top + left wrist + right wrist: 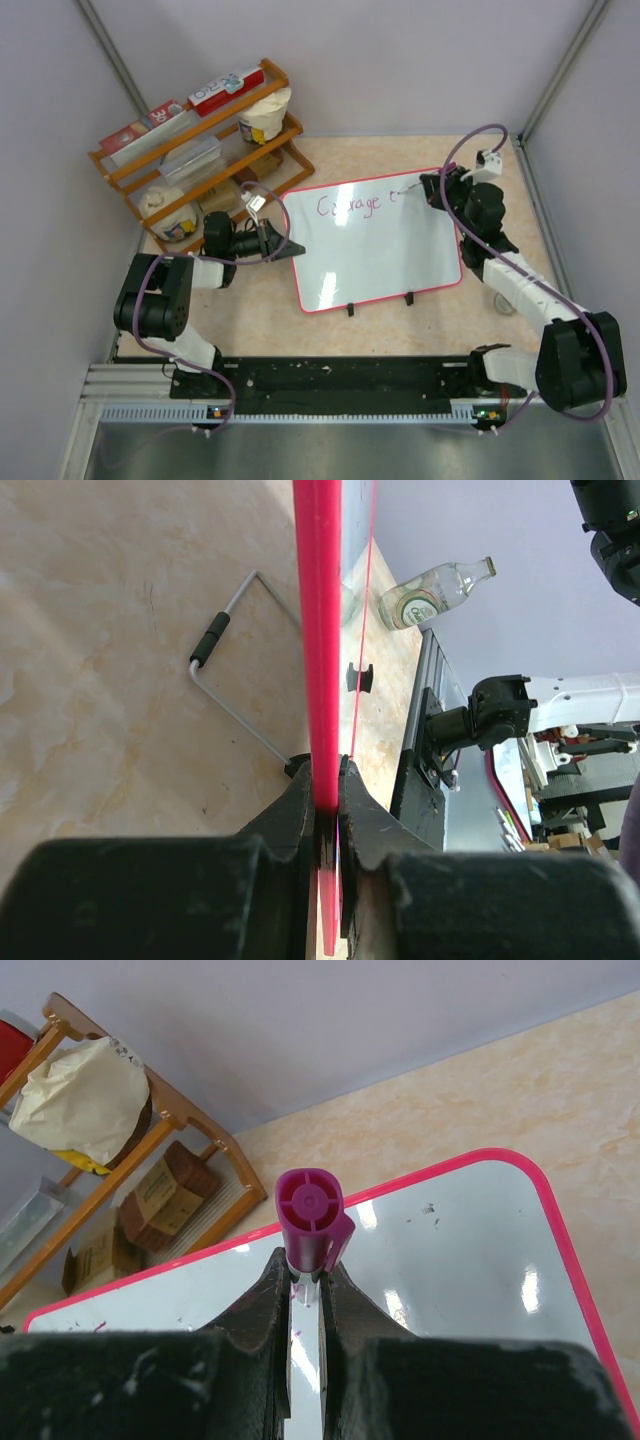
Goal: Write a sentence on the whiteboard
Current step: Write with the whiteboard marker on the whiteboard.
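Note:
The whiteboard (pixel 380 255) is propped at a slant on the table with its pink-red rim and two black clips (pixel 350 308) at the near edge. The sentence (pixel 349 206) reads "Courage" in purplish-pink cursive on one line, with a small stroke after it. My left gripper (pixel 285 246) is shut on the board's left rim, seen edge-on in the left wrist view (pixel 318 630) between my fingers (pixel 328 800). My right gripper (pixel 428 190) is shut on a purple marker (pixel 312 1218), held slantwise at the board's far right part (pixel 450 1260). The marker's tip is at the small stroke.
A wooden rack (pixel 200 150) with boxes, a cup and bags stands at the far left, close to the board's corner. A glass bottle (pixel 430 592) stands on the table by the right arm. A wire stand (pixel 225 670) props up the board. The rail (pixel 330 385) runs along the near edge.

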`<state>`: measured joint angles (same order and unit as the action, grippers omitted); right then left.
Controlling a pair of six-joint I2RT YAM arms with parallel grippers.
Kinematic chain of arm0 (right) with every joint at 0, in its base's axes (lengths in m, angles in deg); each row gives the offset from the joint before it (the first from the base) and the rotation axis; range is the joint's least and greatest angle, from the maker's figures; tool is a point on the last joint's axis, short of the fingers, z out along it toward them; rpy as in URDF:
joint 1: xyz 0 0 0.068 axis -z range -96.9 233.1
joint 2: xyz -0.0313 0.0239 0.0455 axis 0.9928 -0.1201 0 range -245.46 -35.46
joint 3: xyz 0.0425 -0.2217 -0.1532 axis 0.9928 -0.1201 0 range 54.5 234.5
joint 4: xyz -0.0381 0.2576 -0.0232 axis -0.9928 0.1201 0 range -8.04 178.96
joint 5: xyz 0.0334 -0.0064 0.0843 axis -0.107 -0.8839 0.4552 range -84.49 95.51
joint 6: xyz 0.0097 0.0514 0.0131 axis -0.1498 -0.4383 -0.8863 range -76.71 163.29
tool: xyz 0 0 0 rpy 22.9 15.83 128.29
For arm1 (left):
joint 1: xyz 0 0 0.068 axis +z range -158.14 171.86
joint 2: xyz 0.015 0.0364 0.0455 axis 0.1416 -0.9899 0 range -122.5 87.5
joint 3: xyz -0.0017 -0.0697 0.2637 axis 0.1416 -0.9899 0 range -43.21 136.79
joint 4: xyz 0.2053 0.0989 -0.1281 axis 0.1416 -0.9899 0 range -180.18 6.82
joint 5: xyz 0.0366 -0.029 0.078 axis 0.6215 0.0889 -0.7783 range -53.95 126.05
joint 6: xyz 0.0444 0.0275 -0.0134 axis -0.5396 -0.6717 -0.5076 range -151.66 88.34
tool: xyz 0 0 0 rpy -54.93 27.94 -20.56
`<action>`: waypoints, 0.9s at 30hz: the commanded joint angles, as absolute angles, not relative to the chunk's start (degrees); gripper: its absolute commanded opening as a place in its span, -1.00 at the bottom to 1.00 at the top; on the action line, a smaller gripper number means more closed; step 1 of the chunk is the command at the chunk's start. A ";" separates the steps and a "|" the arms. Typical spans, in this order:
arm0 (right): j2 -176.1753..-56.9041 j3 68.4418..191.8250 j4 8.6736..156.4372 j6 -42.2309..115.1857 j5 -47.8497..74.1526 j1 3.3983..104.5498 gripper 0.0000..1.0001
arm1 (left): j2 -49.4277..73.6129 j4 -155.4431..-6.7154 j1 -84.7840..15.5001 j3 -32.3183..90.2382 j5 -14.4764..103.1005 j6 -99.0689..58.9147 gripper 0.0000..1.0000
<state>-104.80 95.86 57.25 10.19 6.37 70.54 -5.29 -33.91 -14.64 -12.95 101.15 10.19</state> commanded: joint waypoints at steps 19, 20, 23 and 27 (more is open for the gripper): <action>-104.10 94.05 57.70 11.91 8.24 71.15 -1.00 | -5.67 -32.56 -14.73 -11.83 97.22 5.78 -1.00; -103.75 93.88 57.88 12.00 8.24 71.15 -1.00 | -5.67 -32.56 -14.65 -11.75 97.22 5.78 -1.00; -103.05 92.91 58.14 12.18 7.80 71.24 -1.00 | -5.58 -32.64 -14.65 -11.83 97.22 5.70 -1.00; -102.35 91.86 58.58 12.27 7.36 71.59 -1.00 | -5.58 -32.65 -14.65 -11.83 97.22 5.70 -1.00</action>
<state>-103.42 93.31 56.77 10.32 8.14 70.68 -5.29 -34.17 -14.64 -12.95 101.11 10.23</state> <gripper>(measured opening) 0.062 0.100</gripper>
